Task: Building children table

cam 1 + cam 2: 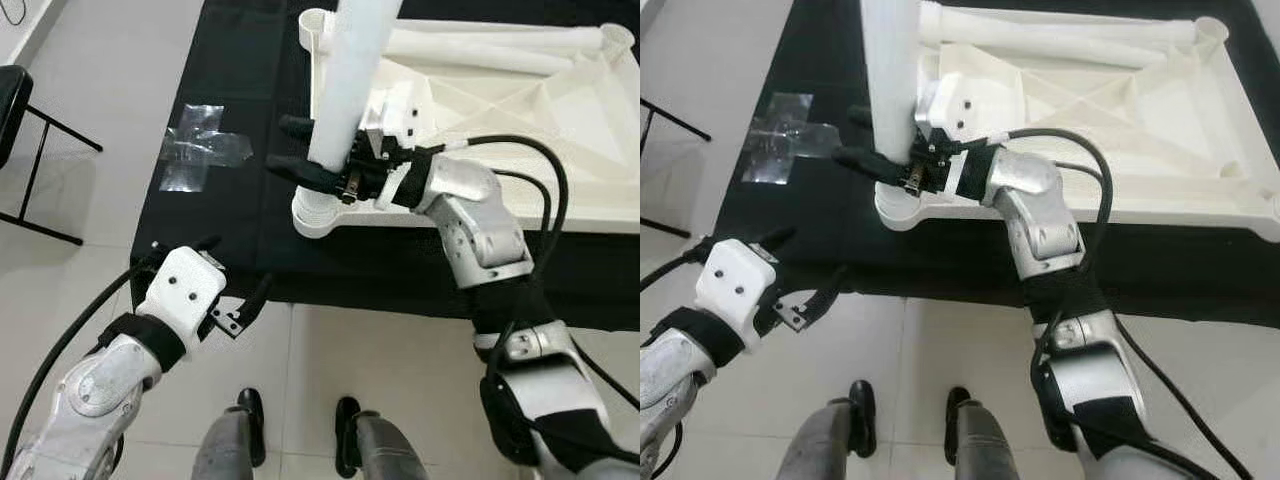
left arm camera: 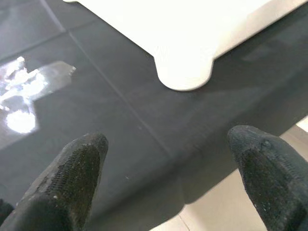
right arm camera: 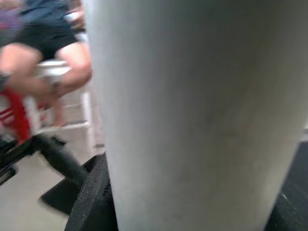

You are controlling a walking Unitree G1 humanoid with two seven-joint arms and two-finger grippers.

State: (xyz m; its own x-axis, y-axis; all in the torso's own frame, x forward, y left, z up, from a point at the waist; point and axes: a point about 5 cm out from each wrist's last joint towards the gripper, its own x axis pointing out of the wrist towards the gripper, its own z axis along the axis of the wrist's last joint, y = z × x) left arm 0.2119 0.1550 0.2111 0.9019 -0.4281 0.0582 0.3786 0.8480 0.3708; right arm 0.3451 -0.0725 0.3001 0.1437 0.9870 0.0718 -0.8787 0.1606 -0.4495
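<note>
— The white plastic children's table top (image 1: 520,110) — where did it lie?

— Upside down on the black cloth (image 1: 235,100), its ribbed underside showing, on the right and far side of the scene. The right gripper (image 1: 300,150) reached over its near left corner.

— And the leg?

— One white cylindrical table leg (image 1: 350,80) stood upright over the round corner socket (image 1: 322,215) at that near left corner. The right gripper's black fingers (image 1: 295,172) were clamped on either side of it, low down, just above the socket. In the right wrist view the leg (image 3: 202,110) sat right between the finger pads.

— What about the other arm?

— The left gripper (image 1: 232,285) hung near the robot, over the near edge of the cloth, well apart from the table top. Its two fingers (image 2: 72,178) were spread wide with nothing between them; the left wrist view looked past them at the rounded corner (image 2: 185,67) of the table top.

— How many legs did you count?

— Three could be made out: the one held upright, and two more white legs (image 1: 480,50) lying flat along the far side of the table top. One cross of clear tape lay on the cloth to the left. One black chair (image 1: 20,120) stood at the far left on the tiled floor (image 1: 90,130).
</note>
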